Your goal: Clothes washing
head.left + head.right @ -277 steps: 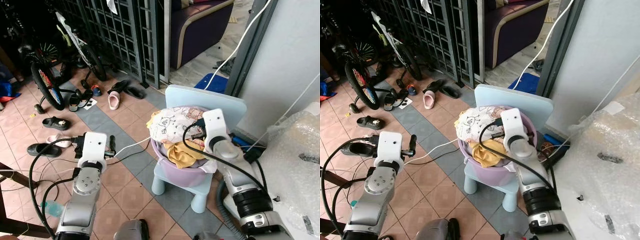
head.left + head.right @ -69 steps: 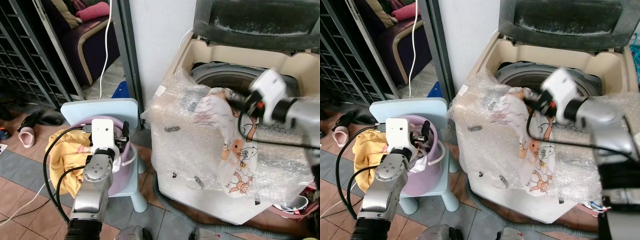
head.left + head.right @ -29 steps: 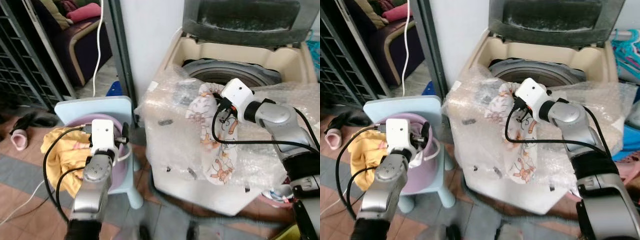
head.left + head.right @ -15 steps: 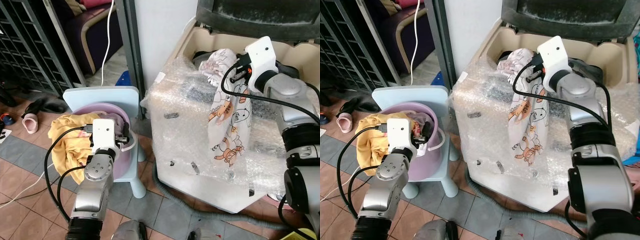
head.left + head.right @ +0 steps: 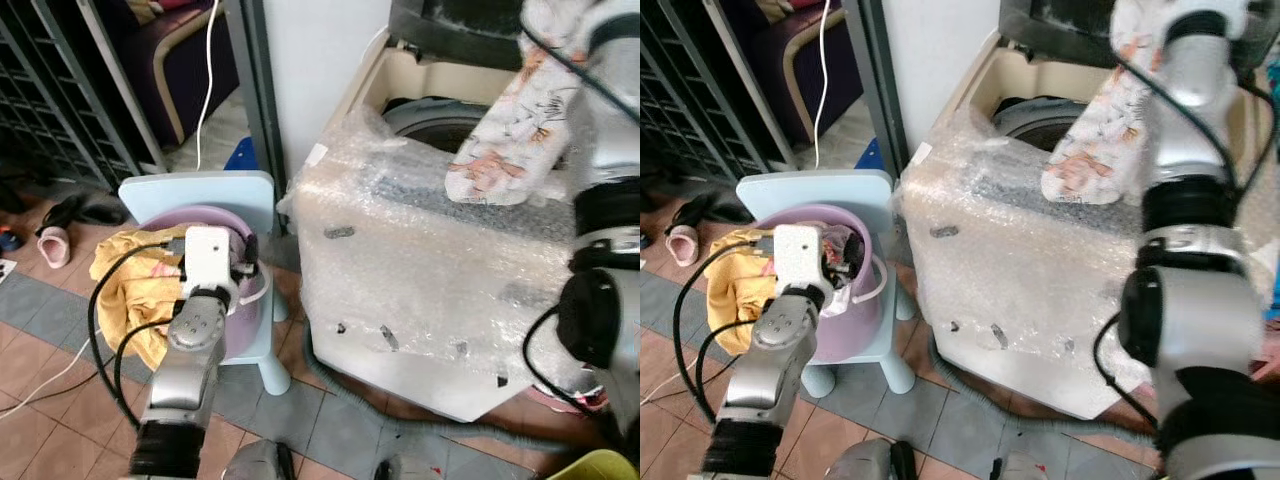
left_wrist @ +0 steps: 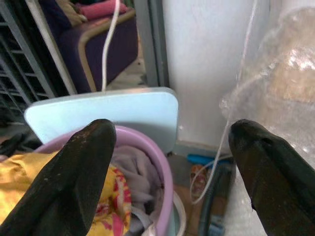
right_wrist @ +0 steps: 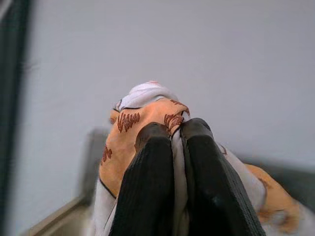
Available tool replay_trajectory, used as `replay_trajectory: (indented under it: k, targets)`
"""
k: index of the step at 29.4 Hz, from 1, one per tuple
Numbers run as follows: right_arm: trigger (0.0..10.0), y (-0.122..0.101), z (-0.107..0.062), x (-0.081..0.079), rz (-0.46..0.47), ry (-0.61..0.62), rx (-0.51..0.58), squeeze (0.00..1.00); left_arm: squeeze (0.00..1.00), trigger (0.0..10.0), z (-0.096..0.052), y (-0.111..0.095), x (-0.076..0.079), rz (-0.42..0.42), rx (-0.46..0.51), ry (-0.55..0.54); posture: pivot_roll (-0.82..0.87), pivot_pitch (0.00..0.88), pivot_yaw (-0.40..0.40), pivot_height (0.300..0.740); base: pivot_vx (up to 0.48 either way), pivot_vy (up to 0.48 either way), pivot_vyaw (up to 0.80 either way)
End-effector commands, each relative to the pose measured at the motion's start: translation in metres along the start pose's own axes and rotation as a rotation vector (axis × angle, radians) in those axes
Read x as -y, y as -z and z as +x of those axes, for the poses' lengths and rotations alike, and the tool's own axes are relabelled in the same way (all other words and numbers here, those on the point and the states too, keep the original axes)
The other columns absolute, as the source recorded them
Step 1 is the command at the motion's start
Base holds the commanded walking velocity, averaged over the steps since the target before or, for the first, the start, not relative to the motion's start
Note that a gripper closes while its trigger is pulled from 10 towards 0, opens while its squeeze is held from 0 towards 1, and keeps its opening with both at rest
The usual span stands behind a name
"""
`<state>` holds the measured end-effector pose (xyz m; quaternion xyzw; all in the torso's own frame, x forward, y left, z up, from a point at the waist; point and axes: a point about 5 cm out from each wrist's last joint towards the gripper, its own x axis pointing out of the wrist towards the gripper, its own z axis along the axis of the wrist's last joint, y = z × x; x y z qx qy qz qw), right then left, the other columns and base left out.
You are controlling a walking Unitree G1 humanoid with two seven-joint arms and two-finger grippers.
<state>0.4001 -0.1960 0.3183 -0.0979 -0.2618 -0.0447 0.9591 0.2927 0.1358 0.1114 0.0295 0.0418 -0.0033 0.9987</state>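
Laundry is being moved from the purple basket [image 5: 262,300] into the washing machine [image 5: 420,270], which serves here as the landmark. Left of the machine, the basket sits on a pale blue chair [image 5: 195,192], and a yellow garment [image 5: 125,290] hangs over the basket's far side, away from the machine. The left tool [image 6: 172,172] hovers just above the basket rim, with its two black fingers spread wide and nothing between them.

Above the machine's open drum [image 5: 440,120], the right tool [image 7: 174,172] is raised high, and its fingers are pressed together on a printed white cloth [image 5: 515,130]. The cloth hangs down from the tool, and its lower end is over the bubble wrap [image 5: 400,230] on the machine's front edge, not yet inside the drum.

The step in hand seems to be the loading of this cloth. The next move probably calls for carrying the cloth further back over the drum, lowering it, and only then letting go, so that the hanging end does not catch on the wrap.
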Motion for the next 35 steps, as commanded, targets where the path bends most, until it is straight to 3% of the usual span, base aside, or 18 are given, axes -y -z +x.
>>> replay_trajectory:
  k: [1,6,9,12,16,18,20,21,25,26,27,28,32,35]
  targets:
    - [10.0,0.005,-0.002,-0.004,0.017,-0.026,-0.024,1.00,0.00,10.0,-0.001,-0.001,-0.010,0.008,-0.002,-0.042,-0.03,0.000,0.056,0.740,0.000,0.000,0.00]
    - [10.0,0.015,-0.014,-0.019,0.010,-0.118,-0.022,1.00,0.00,10.0,-0.003,0.001,-0.015,0.019,-0.002,-0.054,-0.04,0.000,0.060,0.740,0.000,0.000,0.00]
    - [10.0,0.021,-0.019,-0.014,-0.004,-0.075,-0.044,1.00,0.00,10.0,-0.002,0.007,-0.015,0.024,-0.022,-0.054,-0.08,0.000,0.093,0.740,0.000,0.000,0.00]
    - [10.0,0.026,-0.028,0.006,-0.107,0.030,-0.069,1.00,0.00,10.0,0.001,0.001,-0.003,0.025,-0.016,-0.006,-0.07,0.000,0.107,0.740,0.000,0.000,0.00]
    - [10.0,0.040,-0.038,0.009,-0.014,0.023,-0.131,1.00,0.00,10.0,0.002,0.000,0.000,0.027,-0.009,0.001,-0.07,0.000,0.094,0.740,0.000,0.000,0.00]
    - [10.0,0.031,-0.049,-0.003,0.014,-0.173,-0.079,1.00,0.00,10.0,-0.001,-0.001,-0.007,0.011,-0.004,-0.030,-0.08,0.001,0.079,0.740,0.000,0.000,0.00]
    - [10.0,0.030,-0.050,-0.005,0.010,-0.196,-0.076,1.00,0.00,10.0,-0.001,-0.001,-0.007,0.009,-0.005,-0.033,-0.08,0.000,0.076,0.740,0.000,0.000,0.00]
    - [10.0,0.033,-0.065,-0.007,-0.010,-0.255,-0.084,1.00,0.00,10.0,-0.001,-0.001,-0.006,-0.004,0.004,-0.037,-0.08,0.000,0.066,0.740,0.000,0.000,0.00]
    - [10.0,0.038,-0.081,-0.015,0.003,-0.295,-0.107,1.00,0.00,10.0,-0.001,-0.007,-0.004,-0.033,0.034,-0.036,-0.08,0.000,0.056,0.740,0.000,0.000,0.00]
    - [10.0,0.042,-0.094,-0.024,0.009,-0.316,-0.125,1.00,0.00,10.0,0.000,-0.013,-0.002,-0.032,0.055,-0.035,-0.07,0.000,0.044,0.740,0.000,0.000,0.00]
    - [10.0,0.041,-0.102,-0.031,0.030,-0.319,-0.136,0.85,0.00,10.0,0.000,-0.019,-0.003,-0.047,0.075,-0.047,-0.06,0.000,0.029,0.740,0.000,0.000,0.00]
    - [10.0,0.039,-0.107,-0.038,0.044,-0.322,-0.132,0.00,0.00,10.0,-0.001,-0.022,-0.003,-0.059,0.086,-0.053,-0.05,0.000,0.027,0.740,0.000,0.292,0.00]
    - [10.0,0.035,-0.125,-0.066,0.120,-0.349,-0.169,0.00,0.00,10.0,-0.011,-0.029,-0.005,-0.077,0.118,-0.072,-0.04,0.000,0.028,0.740,0.000,0.433,0.00]
    - [10.0,0.029,-0.135,-0.076,0.187,-0.357,-0.182,0.00,0.00,10.0,-0.018,-0.030,-0.005,-0.076,0.124,-0.071,-0.02,0.016,0.029,0.740,0.000,0.480,0.00]
